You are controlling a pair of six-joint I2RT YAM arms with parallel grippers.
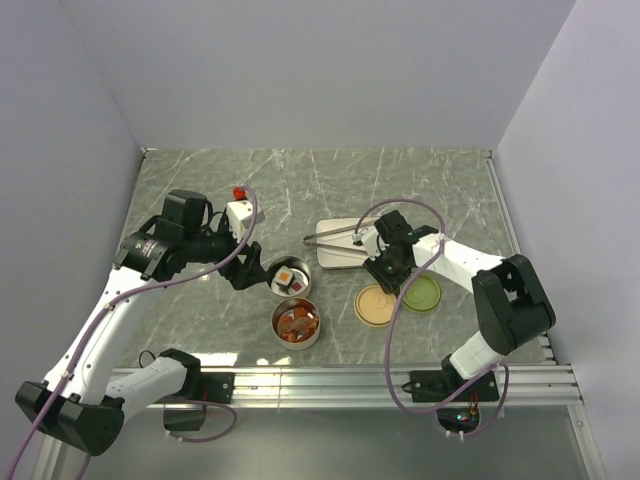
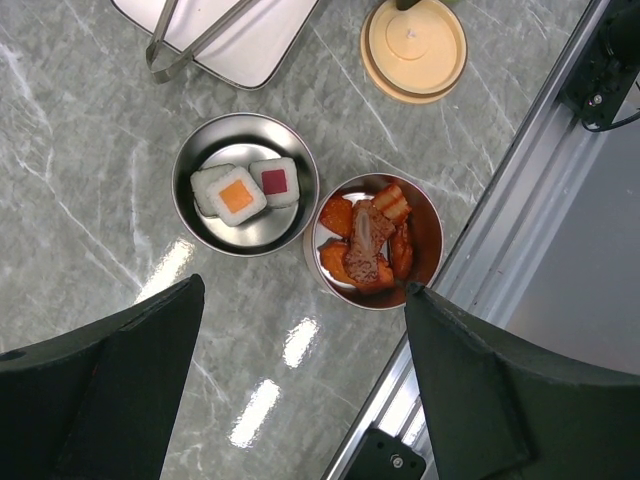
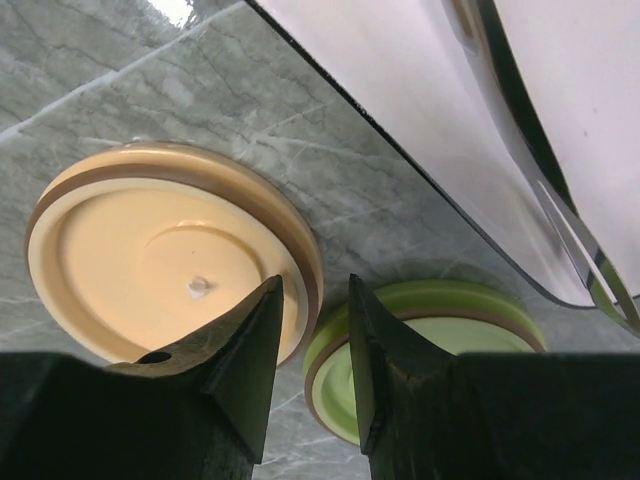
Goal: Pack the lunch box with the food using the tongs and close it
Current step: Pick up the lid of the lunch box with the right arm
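A lid could be knocked or skidded aside: the tan lid [image 3: 160,250] and the green lid [image 3: 440,320] lie just beside each other on the worktop [image 1: 200,180]. The right tool [image 3: 308,335], its fingers only narrowly apart with nothing held between them, is poised over the seam between the two. The tongs [image 1: 330,237] could also be nudged, since they lie loose on the smooth white tray [image 2: 255,45] close by. They are seen as slim, shiny metal, two thin arms joined in a narrow V. The food is already in two round tins: white blocks [image 2: 245,190] in one, orange-red chunks [image 2: 365,240] in the other. The left tool [image 2: 305,290] is spread wide, empty, above them.
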